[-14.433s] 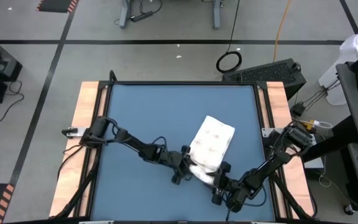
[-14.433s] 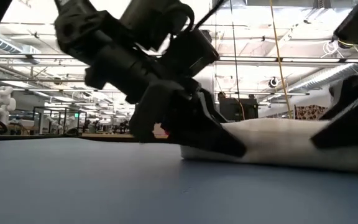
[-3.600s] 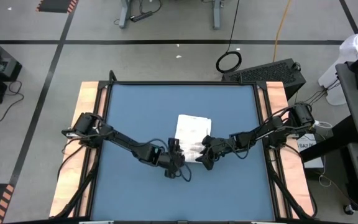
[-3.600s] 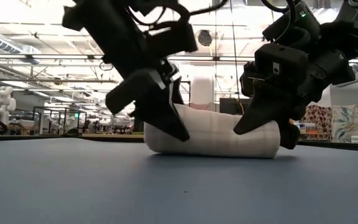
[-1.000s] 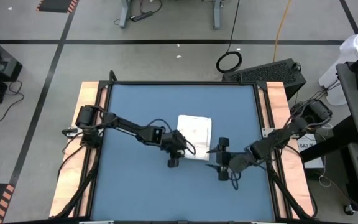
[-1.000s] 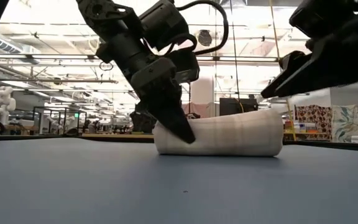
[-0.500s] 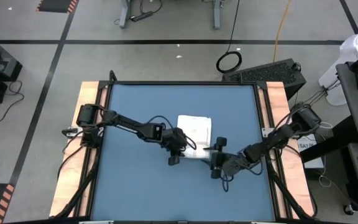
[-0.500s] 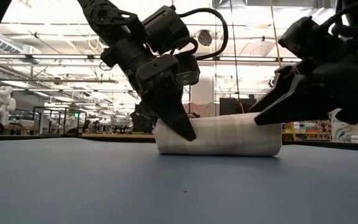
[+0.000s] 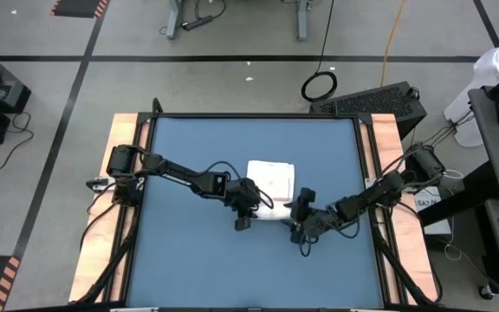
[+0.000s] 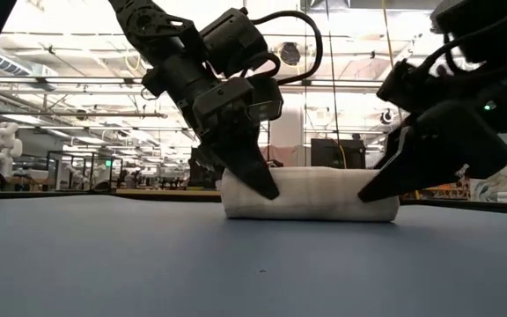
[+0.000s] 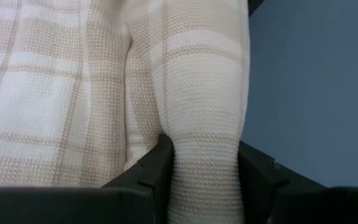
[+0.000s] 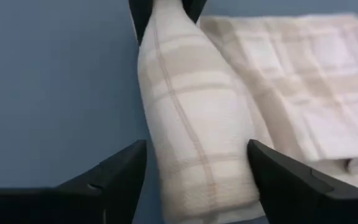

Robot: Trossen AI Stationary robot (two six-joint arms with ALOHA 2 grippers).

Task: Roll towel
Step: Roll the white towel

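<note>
While the towel (image 9: 271,184) lies partly rolled near the middle of the blue worktop (image 9: 197,260), the roll sits at its near edge and the flat, unrolled part stretches away toward the far side. Left gripper (image 9: 251,204) is at the roll's left end, fingers (image 11: 148,180) pinching that end of the roll between them, per the left wrist view. In the low view the left gripper (image 10: 258,180) angles down onto that end, tips just above the worktop. Right gripper (image 9: 299,218) is at the roll's right end, fingers (image 12: 126,174) spread wide and straddling the end of the roll; I cannot tell if they touch the cloth. In the low view the right gripper (image 10: 381,189) slants down at the roll's right end. Roll (image 10: 311,195) rests flat on the worktop between both grippers.
</note>
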